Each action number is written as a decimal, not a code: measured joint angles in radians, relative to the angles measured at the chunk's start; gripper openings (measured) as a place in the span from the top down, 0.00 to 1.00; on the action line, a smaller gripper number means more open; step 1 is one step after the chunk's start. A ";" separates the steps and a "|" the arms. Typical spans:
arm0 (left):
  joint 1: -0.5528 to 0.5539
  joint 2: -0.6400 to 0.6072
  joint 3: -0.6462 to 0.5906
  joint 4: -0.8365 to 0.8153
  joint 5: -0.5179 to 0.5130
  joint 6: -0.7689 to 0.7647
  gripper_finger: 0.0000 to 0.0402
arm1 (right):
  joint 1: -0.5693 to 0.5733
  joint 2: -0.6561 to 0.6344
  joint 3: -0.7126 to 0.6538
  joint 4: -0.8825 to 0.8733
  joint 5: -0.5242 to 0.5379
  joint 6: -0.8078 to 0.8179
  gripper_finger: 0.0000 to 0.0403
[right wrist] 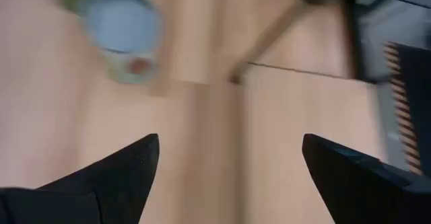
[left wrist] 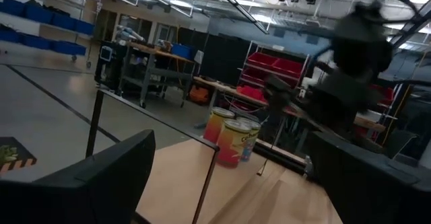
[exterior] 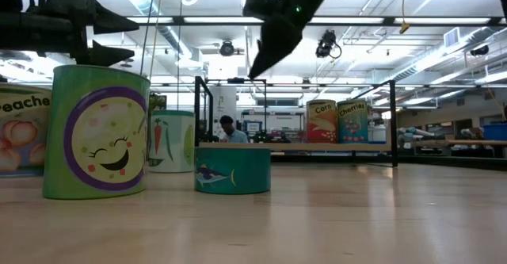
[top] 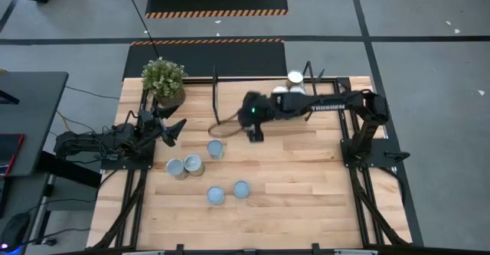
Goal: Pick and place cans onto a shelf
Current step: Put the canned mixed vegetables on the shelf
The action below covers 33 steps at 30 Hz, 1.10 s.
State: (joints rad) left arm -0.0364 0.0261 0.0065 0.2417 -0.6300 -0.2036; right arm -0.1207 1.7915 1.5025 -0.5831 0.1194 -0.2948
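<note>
Several cans stand upright on the table: one [top: 216,148] nearest my right gripper, a pair [top: 184,166] and two more [top: 228,193] nearer the front. Three cans [top: 289,86] stand on the shelf [top: 230,98] at the far side. My right gripper [top: 253,135] is open and empty above the table, just right of the nearest can, which shows from above in the right wrist view [right wrist: 121,29]. My left gripper [top: 172,129] is open and empty at the table's left. The left wrist view shows the shelf cans [left wrist: 232,136].
A potted green plant [top: 163,80] stands at the far left corner, beside my left arm. The shelf's thin black posts [top: 214,94] rise near my right gripper. In the low view, a teal can [exterior: 232,169] and a green can [exterior: 95,133] stand nearest.
</note>
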 joint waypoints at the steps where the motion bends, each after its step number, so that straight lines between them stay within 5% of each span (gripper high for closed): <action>1: 0.000 0.000 0.000 0.000 0.002 -0.007 0.01 | 0.022 0.016 0.002 0.031 -0.017 0.014 0.07; 8: 0.000 0.007 0.000 0.018 0.046 -0.020 0.01 | 0.116 0.157 0.012 0.094 -0.074 0.075 0.07; 17: 0.000 0.037 0.019 -0.059 0.119 -0.055 0.01 | 0.090 0.372 0.231 0.032 -0.125 0.082 0.05; 23: 0.000 0.123 0.100 -0.235 0.137 -0.152 0.01 | 0.068 0.455 0.325 0.024 -0.177 0.046 0.01; 33: -0.001 0.205 0.125 -0.227 0.119 -0.159 0.01 | 0.069 0.513 0.347 0.153 -0.220 0.013 0.02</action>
State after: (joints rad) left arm -0.0372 0.2312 0.1310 0.0151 -0.5114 -0.3630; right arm -0.0521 2.3047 1.8496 -0.4305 -0.1005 -0.2818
